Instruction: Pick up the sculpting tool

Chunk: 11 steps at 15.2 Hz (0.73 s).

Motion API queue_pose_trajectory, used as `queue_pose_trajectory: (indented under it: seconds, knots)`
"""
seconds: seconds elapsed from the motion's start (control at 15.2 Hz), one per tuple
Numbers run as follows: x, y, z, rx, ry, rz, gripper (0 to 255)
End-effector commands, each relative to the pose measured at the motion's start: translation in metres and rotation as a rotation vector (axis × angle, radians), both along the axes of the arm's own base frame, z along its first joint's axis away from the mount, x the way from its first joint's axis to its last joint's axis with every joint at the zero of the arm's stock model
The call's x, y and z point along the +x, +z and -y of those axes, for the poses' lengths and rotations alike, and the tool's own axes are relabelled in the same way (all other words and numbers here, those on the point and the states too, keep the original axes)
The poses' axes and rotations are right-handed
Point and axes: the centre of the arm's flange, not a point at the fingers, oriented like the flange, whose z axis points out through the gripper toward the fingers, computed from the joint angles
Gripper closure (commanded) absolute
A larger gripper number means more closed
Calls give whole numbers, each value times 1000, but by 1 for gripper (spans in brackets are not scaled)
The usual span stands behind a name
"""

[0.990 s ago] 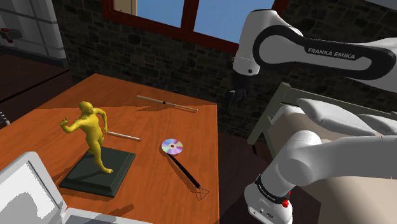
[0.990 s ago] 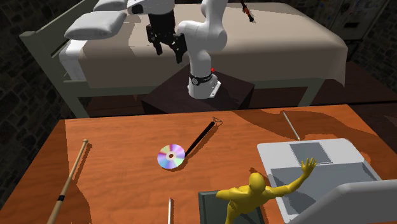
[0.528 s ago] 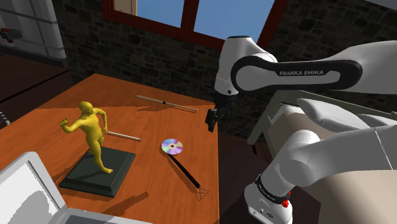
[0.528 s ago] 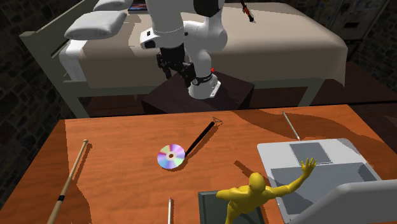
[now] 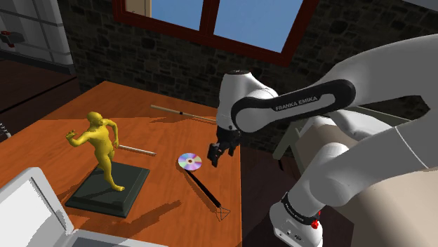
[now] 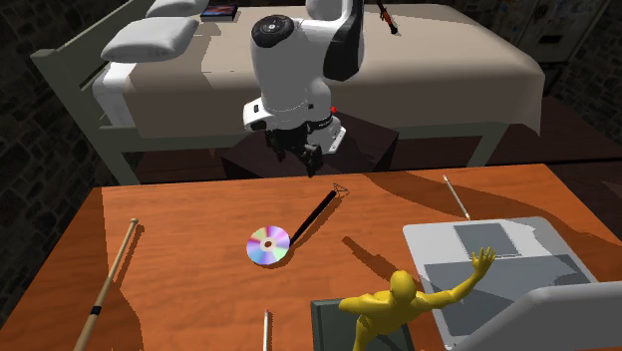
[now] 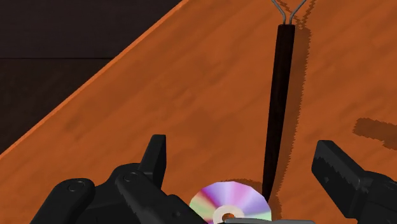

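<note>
Sculpting tool (image 7: 278,108): slim black handle, wire-loop tip; gripper (image 7: 240,147) wide apart, empty

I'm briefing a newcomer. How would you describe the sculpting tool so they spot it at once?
On the wooden table, find the rainbow-shiny disc near the stand-side edge. The sculpting tool starts beside it and runs toward that edge: a thin black handle ending in a wire loop, unlike the pale wooden stick.

A white, rounded arm (image 5: 247,90) with dark joints, a black band (image 5: 302,107) lettered FRANKA EMIKA, a red dot (image 5: 314,224) by its base (image 5: 293,216), and an all-black hand (image 5: 215,156).
</note>
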Motion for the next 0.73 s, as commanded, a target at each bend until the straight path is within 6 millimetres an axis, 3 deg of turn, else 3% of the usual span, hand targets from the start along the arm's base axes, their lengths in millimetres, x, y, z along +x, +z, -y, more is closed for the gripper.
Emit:
queue_pose_trajectory:
  seconds: [0.0,0.46,0.66]
  knots:
    - [1,-24,-15,3,-1,-2,0]
    - [12,-100,-61,11,-2,-16,0]
    - [12,-116,-61,11,-2,-16,0]
